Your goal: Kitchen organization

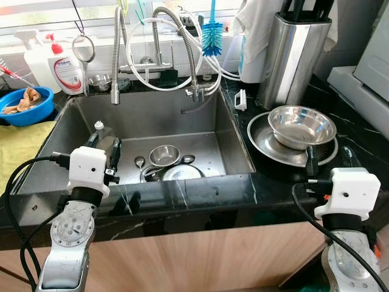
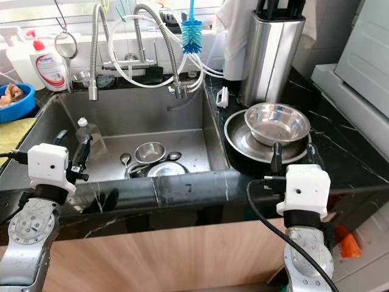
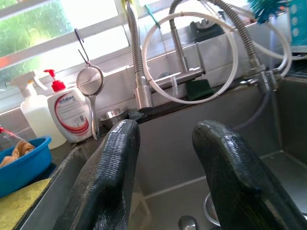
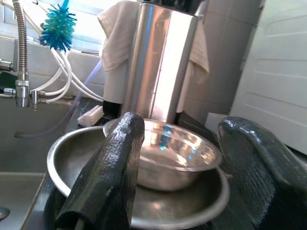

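Little seems done: dishes (image 1: pixel 165 156) are left below the open, empty left claw (image 1: pixel 103 146); steel bowl (image 1: pixel 302 126) sits just ahead of the open, empty right claw (image 2: pixel 293 153).

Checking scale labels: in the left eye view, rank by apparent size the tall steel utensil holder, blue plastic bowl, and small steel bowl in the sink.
1. Tall steel utensil holder
2. Blue plastic bowl, partly cropped
3. Small steel bowl in the sink

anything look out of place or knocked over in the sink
Nothing looks knocked over: a clear plastic bottle with a white cap stands upright at the left side of the steel sink. A small steel bowl and spoons sit loose on the sink floor.
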You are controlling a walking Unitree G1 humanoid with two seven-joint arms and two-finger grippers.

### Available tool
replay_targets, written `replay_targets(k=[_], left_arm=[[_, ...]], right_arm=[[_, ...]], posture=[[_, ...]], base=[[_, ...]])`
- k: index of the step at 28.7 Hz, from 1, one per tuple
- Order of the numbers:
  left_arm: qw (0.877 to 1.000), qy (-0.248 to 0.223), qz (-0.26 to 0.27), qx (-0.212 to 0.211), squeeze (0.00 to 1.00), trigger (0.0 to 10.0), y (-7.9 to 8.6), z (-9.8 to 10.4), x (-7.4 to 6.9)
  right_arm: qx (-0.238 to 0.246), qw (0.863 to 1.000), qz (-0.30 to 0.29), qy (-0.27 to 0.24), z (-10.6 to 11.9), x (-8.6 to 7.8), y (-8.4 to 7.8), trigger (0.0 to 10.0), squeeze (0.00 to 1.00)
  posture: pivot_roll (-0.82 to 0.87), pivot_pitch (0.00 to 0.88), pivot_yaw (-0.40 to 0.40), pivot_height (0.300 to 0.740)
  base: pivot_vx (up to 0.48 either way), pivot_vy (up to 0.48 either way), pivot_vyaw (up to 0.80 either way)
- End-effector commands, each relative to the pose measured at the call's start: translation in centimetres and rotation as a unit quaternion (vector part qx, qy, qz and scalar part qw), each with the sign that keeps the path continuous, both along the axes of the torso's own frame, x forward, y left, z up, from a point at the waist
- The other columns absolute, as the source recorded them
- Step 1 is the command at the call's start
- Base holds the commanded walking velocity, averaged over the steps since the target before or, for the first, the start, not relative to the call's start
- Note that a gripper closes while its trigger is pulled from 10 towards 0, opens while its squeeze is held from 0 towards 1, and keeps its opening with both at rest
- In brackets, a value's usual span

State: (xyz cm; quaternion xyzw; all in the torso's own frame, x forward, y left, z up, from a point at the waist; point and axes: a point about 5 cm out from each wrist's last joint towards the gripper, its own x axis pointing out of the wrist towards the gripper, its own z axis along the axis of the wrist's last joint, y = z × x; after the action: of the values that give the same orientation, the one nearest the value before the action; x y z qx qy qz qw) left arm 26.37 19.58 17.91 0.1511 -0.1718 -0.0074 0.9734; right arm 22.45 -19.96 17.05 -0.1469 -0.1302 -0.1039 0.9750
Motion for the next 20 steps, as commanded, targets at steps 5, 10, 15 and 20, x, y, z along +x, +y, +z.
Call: replay_targets(k=[5,10,15,20], left_arm=[[1.000,-0.008,0.004,0.000,0.00,10.0,0.09,0.45,0.17],[1.000,-0.012,0.004,-0.003,0.00,10.0,-0.01,0.50,0.22],[1.000,-0.015,0.004,-0.006,0.00,10.0,-0.05,0.56,0.27],[1.000,-0.018,0.005,-0.007,0.00,10.0,-0.02,0.60,0.27]], right_arm=[[0.005,1.000,0.003,0.004,-0.10,0.29,0.10,10.0,0.00],[0.005,1.000,0.007,0.002,-0.08,0.38,0.15,10.0,0.00],[0.006,1.000,0.007,0.002,-0.04,0.34,0.14,10.0,0.00],[0.006,1.000,0.008,0.001,0.02,0.35,0.17,10.0,0.00]], posture=[[0.03,0.008,0.020,0.740],[0.03,0.000,0.016,0.740],[0.02,0.000,0.014,0.740],[0.02,0.000,0.014,0.740]], base=[[0.298,0.000,0.00],[0.286,0.000,0.00],[0.000,0.000,0.00],[0.000,0.000,0.00]])
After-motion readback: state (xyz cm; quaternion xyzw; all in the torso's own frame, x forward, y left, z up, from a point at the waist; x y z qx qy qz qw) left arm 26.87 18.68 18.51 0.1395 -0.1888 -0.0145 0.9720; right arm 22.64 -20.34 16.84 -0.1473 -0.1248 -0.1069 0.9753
